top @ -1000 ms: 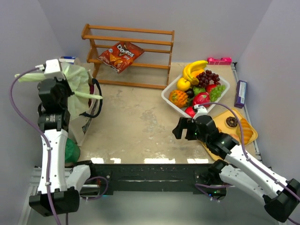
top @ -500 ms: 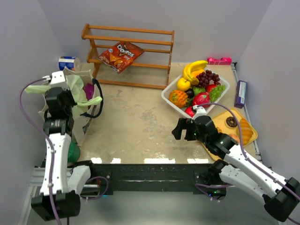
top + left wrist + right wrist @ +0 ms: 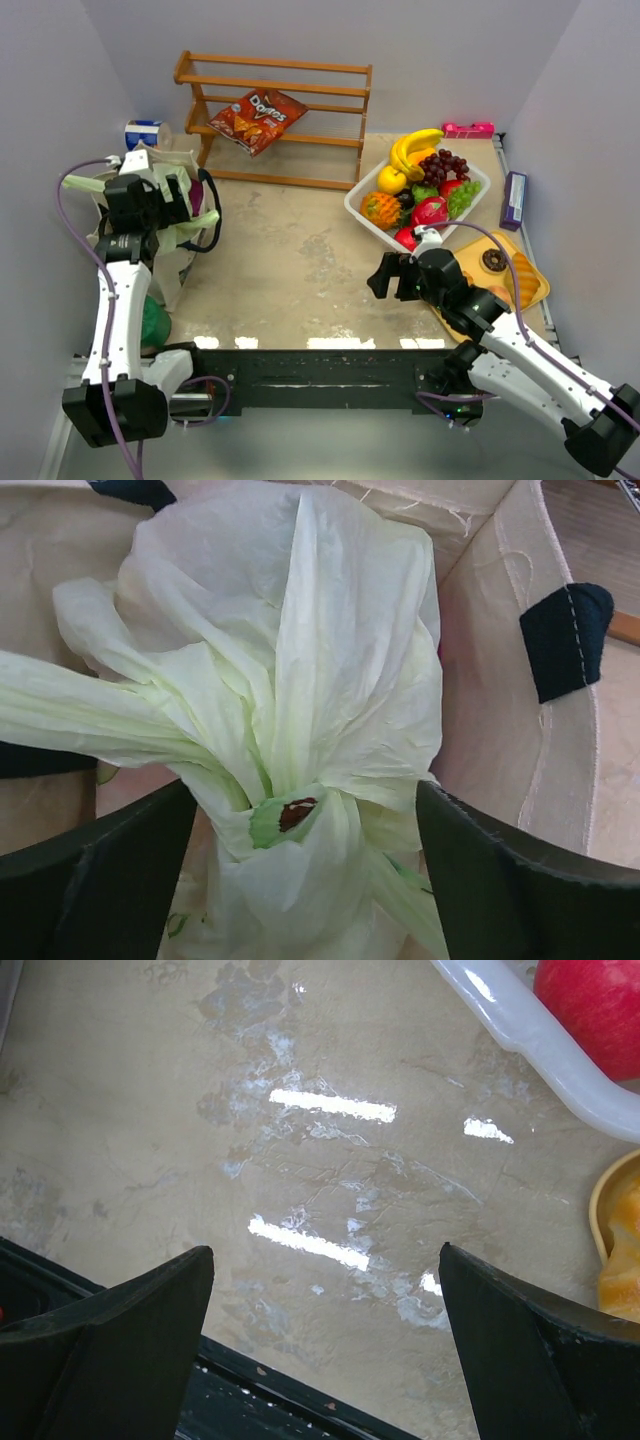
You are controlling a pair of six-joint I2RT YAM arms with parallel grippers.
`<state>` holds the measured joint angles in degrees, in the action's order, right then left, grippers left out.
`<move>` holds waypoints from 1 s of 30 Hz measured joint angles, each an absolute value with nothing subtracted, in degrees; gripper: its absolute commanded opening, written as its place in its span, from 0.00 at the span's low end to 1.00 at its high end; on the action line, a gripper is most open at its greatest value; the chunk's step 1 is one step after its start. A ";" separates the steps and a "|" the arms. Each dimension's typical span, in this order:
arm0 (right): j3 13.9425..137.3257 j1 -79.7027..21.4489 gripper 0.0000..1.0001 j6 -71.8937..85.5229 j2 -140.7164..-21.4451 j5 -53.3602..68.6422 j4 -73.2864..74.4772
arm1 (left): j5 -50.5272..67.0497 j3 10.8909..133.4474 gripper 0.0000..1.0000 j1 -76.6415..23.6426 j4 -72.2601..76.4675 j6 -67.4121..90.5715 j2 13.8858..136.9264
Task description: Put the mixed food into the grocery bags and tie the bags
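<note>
Here the left gripper point(image 3: 305, 795) gapes around the green bag point(image 3: 300, 660), centre frame; right gripper point(image 3: 325, 1255) spread wide over table point(image 3: 330, 1140).

Green bag point(image 3: 330, 660) contents hidden; tote point(image 3: 500, 730) cropped.

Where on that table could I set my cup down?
The widest bare patch is the middle of the table, bordered by the wooden rack, the white fruit basket, the beige tote and the right pincer. The right side is crowded: basket, then orange tray. The tote fills the left edge.
</note>
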<state>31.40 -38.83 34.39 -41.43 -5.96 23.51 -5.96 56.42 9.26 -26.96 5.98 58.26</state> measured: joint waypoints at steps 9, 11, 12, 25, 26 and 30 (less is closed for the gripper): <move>33.17 -38.83 0.99 33.12 -41.91 -6.92 23.31 | -2.94 61.56 1.00 9.15 -31.51 6.35 47.77; 36.12 -38.83 0.99 32.23 -42.78 -8.34 23.81 | 0.01 63.96 1.00 8.78 -31.00 6.35 44.80; 38.44 -38.83 0.99 31.62 -43.38 -9.34 24.01 | 1.23 64.79 1.00 8.60 -30.70 6.35 44.03; 49.47 -38.83 0.99 25.34 -34.52 -21.67 20.95 | 16.32 66.35 1.00 6.26 -25.34 10.46 38.52; 48.69 -38.83 0.99 25.15 -32.51 -22.48 20.38 | 16.43 65.93 1.00 5.96 -25.15 10.57 38.09; 47.11 -38.83 0.99 24.69 -27.22 -25.52 19.92 | 16.36 64.99 1.00 4.95 -24.86 11.07 36.32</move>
